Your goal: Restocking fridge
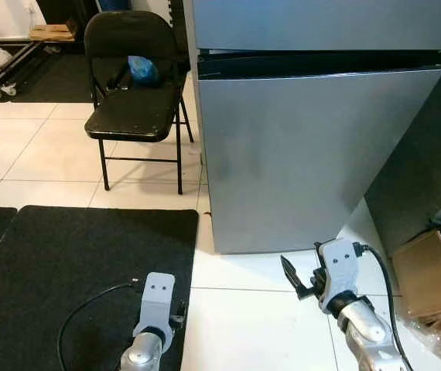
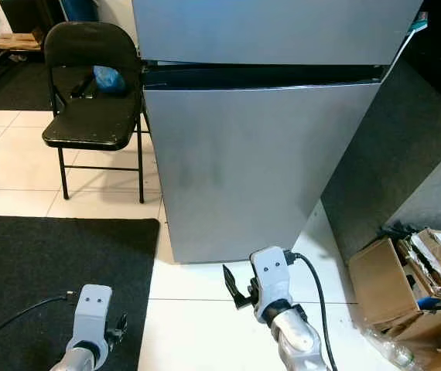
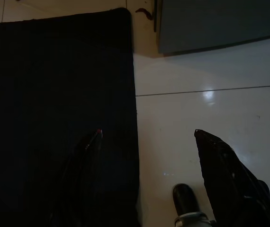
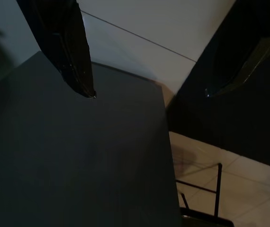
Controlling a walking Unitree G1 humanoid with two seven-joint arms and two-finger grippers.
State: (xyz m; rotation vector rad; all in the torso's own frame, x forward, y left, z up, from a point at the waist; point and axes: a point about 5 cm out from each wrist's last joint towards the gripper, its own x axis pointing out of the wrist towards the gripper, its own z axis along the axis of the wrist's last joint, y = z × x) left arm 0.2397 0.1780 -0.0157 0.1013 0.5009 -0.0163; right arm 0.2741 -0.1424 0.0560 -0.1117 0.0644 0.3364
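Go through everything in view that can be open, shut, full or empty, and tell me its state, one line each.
Fridge: both doors shut.
Folding chair: unfolded, upright, a blue bag on its seat.
Cardboard box: open, items inside.
Left gripper: open, empty, low over the black mat edge.
Right gripper: open, empty, facing the fridge.

Tiled floor [image 1: 42, 147] carries fridge [image 1: 305, 154], chair [image 1: 134, 85], black mat [image 1: 58, 270], cardboard box [image 1: 428, 274].
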